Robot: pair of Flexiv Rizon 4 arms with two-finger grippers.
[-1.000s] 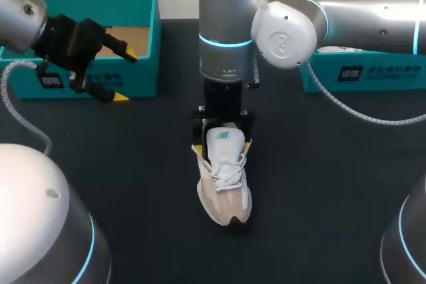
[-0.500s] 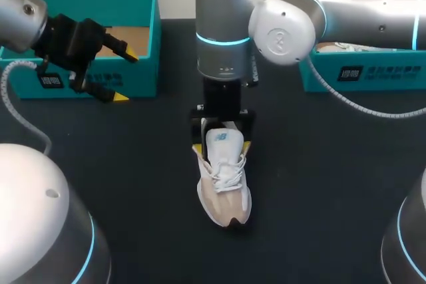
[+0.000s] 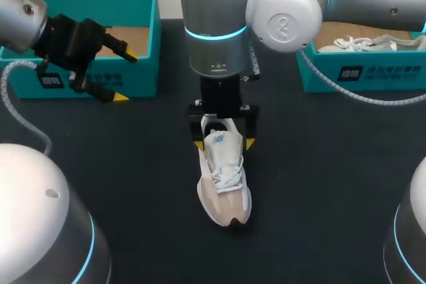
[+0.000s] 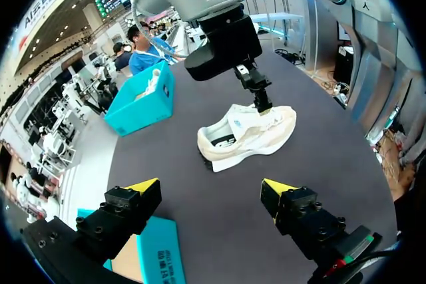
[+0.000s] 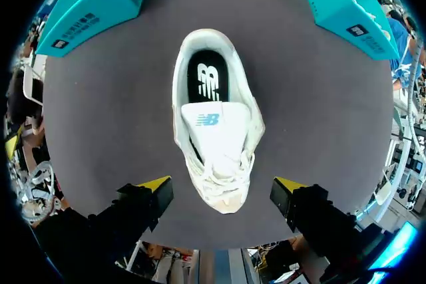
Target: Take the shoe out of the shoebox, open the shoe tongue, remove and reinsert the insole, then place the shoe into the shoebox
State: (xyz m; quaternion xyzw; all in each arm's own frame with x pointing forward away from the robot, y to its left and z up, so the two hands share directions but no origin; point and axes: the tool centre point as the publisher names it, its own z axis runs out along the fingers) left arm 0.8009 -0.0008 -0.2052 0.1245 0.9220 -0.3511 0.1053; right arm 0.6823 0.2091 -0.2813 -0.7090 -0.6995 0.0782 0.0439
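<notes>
Nearest me, in the middle of the dark, matte bench (image 3: pixel 319 184), a sneaker (image 3: pixel 224 184) stands upright on its sole. Its toe points to the near edge and its heel to the far one. The toe panels look beige and smooth, the rest white and mesh-like, with white laces bunched over the instep. The padded white tongue (image 5: pixel 214 124) carries a small blue logo. Behind it the dark insole (image 5: pixel 208 81) lies flat inside, marked in white.

My right gripper (image 3: pixel 223 143) hangs over the heel end and covers part of the collar in the head view. Its yellow-tipped fingers (image 5: pixel 154 184) are spread wide to either side of the sneaker, clear of it and holding nothing.

Toward the far left corner, my left gripper (image 3: pixel 126 76) sits just in front of the left shoebox (image 3: pixel 143 4), fingers wide apart with nothing between them. That teal box is open-topped and shows a brown cardboard floor.

At the far right corner the right shoebox (image 3: pixel 359 74) is partly hidden by my right arm. A second sneaker (image 3: pixel 359 43) lies inside it, only its laces and upper showing.
</notes>
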